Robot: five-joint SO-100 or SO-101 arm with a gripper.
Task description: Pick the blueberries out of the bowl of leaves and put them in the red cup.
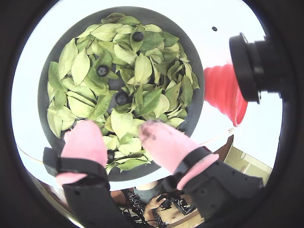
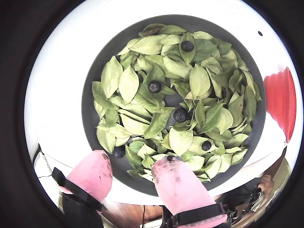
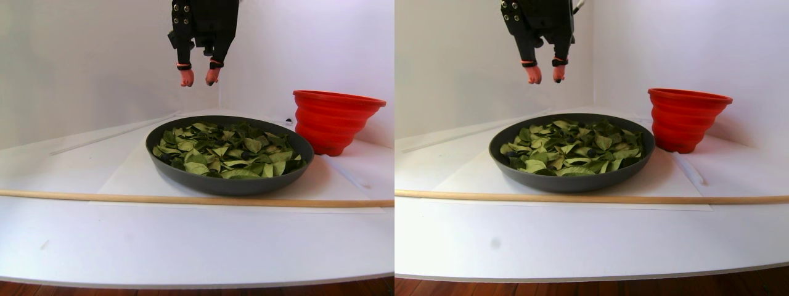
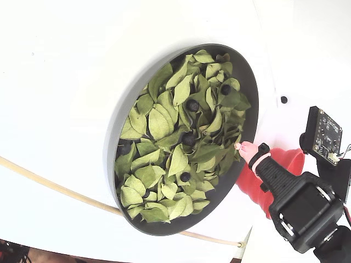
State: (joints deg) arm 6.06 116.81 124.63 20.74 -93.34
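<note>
Descent is best aimed at an exposed blueberry (image 2: pixel 180 114), tool (image 2: pixel 135 173) kept empty and parted, leaves (image 2: pixel 128 83) avoided.

Matt dark grey bowl (image 3: pixel 228 182), dry dull papery leaves (image 2: pixel 142 95), smooth faintly glossy blueberries (image 2: pixel 155 86), ribbed red cup (image 3: pixel 333 123) of plastic or silicone look, matt black plastic hand (image 1: pixel 118 137) with soft pink fingertips (image 1: pixel 164 142), smooth white table (image 3: pixel 185 240), pale wooden rod (image 3: pixel 123 198).

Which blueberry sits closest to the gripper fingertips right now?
In a wrist view, the blueberry at the bowl's near rim, on bare grey just beyond the left pink fingertip. The other berries lie farther up among the leaves.
</note>
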